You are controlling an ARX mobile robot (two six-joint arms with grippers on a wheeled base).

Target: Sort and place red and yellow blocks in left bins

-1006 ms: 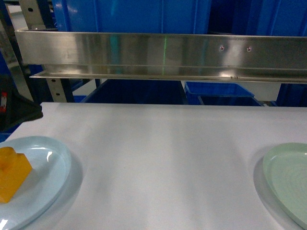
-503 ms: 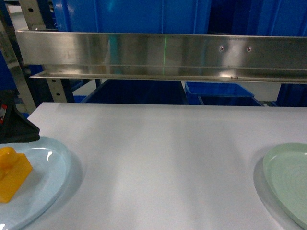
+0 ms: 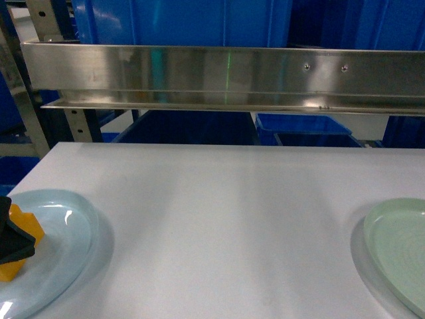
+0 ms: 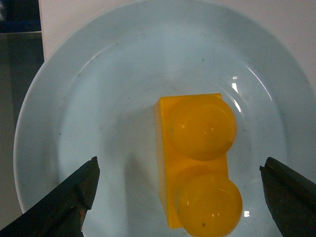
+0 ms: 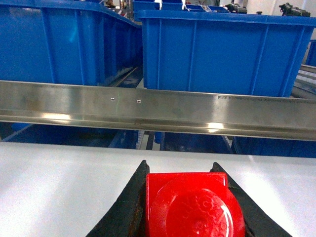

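Left gripper (image 4: pixel 177 197): held wide apart; the two dark fingertips (image 4: pixel 74 192) are seen low in the left wrist view, one on each side of the brick, with nothing clasped between them.
Yellow brick (image 4: pixel 197 163): found on the pale blue plate (image 4: pixel 98 89), at the near left corner of the white table (image 3: pixel 226 212); in the head view it is partly covered by the left gripper.
Brick against left gripper: it is placed between the jaws, somewhat nearer the right fingertip, with bare plate on both sides.
Long axis: it is laid roughly across the closing line of the jaws, so the long flat sides are presented to the fingertips; both studs are turned up to the camera.
Nearer arm: the left, judged to be poised right over the brick.
Right gripper (image 5: pixel 190 197): closed around a red brick (image 5: pixel 192 202), a round stud facing the lens, held above the table.
Pale green plate (image 3: pixel 398 246): seen at the near right edge of the table.
Steel rail (image 3: pixel 219 73): set across the far side, beyond the table's far edge.
Blue bins (image 5: pixel 222 49): ranged behind and above the rail, farthest of all.
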